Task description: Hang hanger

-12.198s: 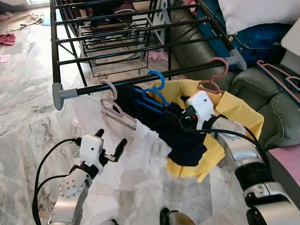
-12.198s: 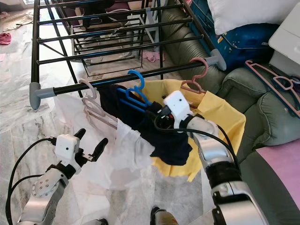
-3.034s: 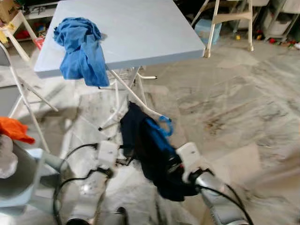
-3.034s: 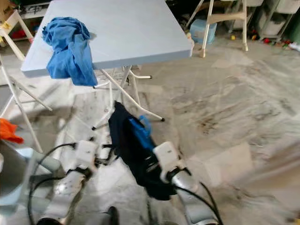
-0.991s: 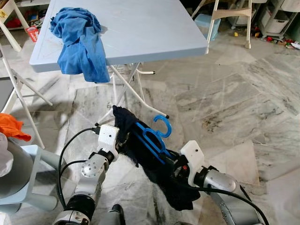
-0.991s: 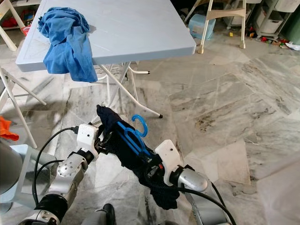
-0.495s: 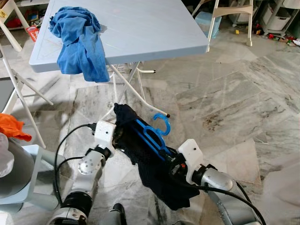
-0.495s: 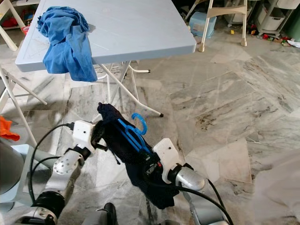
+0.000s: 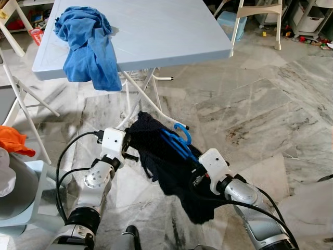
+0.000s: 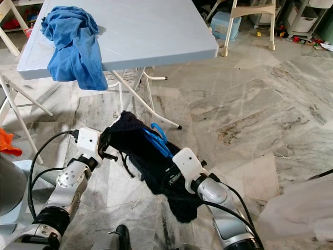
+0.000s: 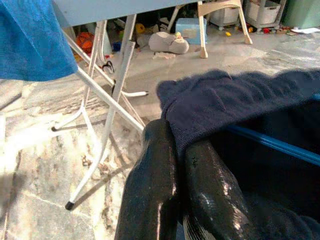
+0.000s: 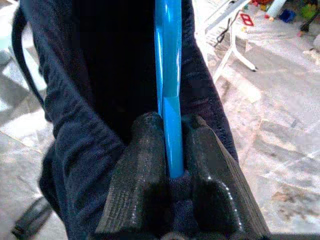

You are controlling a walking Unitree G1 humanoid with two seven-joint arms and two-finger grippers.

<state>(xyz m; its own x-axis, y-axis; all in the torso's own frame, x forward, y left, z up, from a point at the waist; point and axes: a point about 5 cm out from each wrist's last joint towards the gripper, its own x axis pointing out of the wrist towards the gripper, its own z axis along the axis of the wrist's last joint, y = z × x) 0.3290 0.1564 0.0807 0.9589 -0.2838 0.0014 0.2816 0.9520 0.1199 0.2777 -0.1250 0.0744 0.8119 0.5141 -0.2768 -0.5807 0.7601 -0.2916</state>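
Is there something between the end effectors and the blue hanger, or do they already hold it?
Nothing stands between. The right end effector is shut directly on the blue hanger. The left end effector pinches the edge of the dark garment draped over the hanger. No rail to hang it on is in view.

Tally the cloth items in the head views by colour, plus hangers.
Dark navy garment: 1
Blue cloth: 1
Orange cloth: 1
Blue hanger: 1
White cloth: 2
Total: 6
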